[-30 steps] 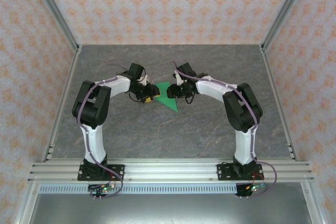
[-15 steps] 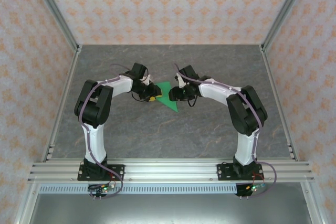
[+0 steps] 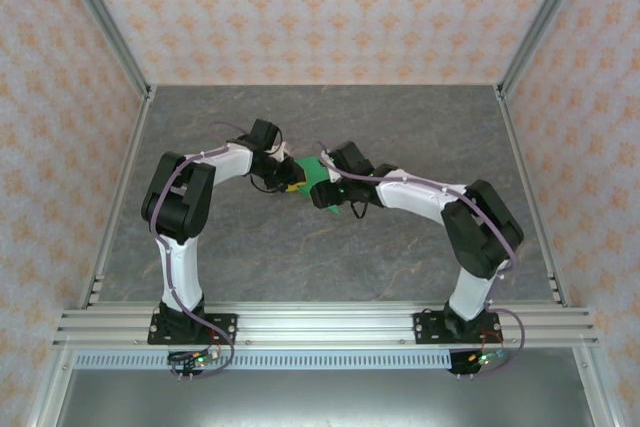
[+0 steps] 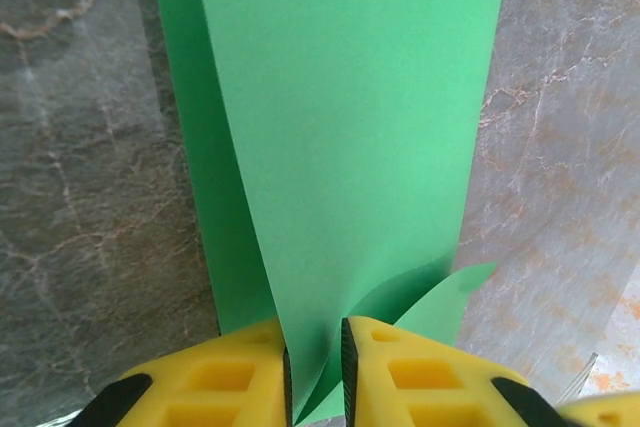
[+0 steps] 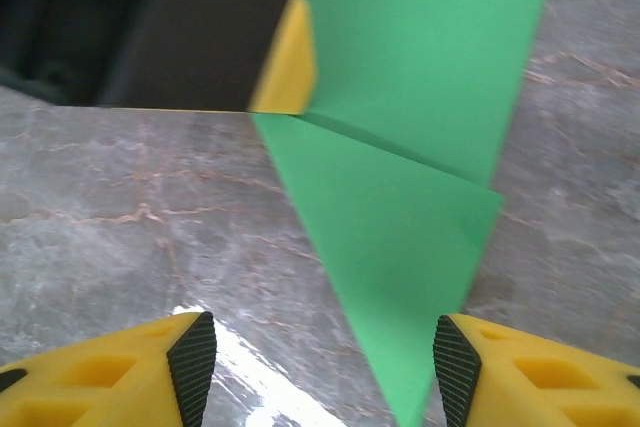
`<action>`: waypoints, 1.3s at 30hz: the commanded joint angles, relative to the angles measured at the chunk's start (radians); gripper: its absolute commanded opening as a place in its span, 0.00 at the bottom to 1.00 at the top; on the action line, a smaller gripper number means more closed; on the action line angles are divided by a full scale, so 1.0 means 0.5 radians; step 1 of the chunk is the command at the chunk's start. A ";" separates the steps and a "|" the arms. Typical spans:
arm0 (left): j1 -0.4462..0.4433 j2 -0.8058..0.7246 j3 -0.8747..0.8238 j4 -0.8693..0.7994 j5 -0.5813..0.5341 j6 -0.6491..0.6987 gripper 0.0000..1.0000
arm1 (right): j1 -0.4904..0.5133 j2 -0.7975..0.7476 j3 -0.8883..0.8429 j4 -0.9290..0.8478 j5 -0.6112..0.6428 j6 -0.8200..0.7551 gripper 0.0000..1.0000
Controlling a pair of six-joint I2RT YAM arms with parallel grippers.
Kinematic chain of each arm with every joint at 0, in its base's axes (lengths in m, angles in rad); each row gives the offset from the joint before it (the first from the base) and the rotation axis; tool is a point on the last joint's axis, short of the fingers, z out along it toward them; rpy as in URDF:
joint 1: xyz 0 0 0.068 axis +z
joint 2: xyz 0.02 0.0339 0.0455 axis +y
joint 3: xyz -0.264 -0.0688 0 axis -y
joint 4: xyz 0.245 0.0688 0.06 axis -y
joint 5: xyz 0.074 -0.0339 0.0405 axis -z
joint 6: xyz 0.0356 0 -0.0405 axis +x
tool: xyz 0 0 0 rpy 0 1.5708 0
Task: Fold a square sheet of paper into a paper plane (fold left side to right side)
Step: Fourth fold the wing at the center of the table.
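The green sheet of paper (image 3: 316, 172), folded to a pointed outline, lies mid-table between both arms. My left gripper (image 3: 291, 180) is at its left edge. In the left wrist view its yellow fingers (image 4: 240, 377) stand a little apart around a lifted flap of the paper (image 4: 350, 127), which curls up from the layer beneath. My right gripper (image 3: 328, 197) hovers over the paper's near part. In the right wrist view it stands open (image 5: 325, 352), with the paper's pointed tip (image 5: 400, 197) on the table between its fingers and a diagonal crease across the sheet.
The grey marbled tabletop (image 3: 400, 127) is bounded by metal frame posts and patterned walls. The left gripper's yellow finger (image 5: 290, 57) and dark body sit close ahead of the right gripper. Both arms crowd the table's middle.
My left gripper has partly closed around the paper's left flap. The right gripper has swung left and nearer, now over the paper, and has opened a little wider.
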 commanded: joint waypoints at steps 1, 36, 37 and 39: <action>-0.012 -0.068 0.081 0.018 0.058 -0.053 0.22 | 0.032 0.076 0.024 0.119 0.158 -0.096 0.63; -0.012 -0.074 0.221 -0.102 0.035 -0.088 0.24 | 0.079 0.300 0.108 0.127 0.377 -0.107 0.35; -0.009 -0.075 0.221 -0.104 0.035 -0.085 0.24 | 0.079 0.300 0.111 0.122 0.381 -0.107 0.33; -0.009 -0.080 0.218 -0.108 0.030 -0.082 0.24 | 0.079 0.302 0.118 0.118 0.378 -0.109 0.28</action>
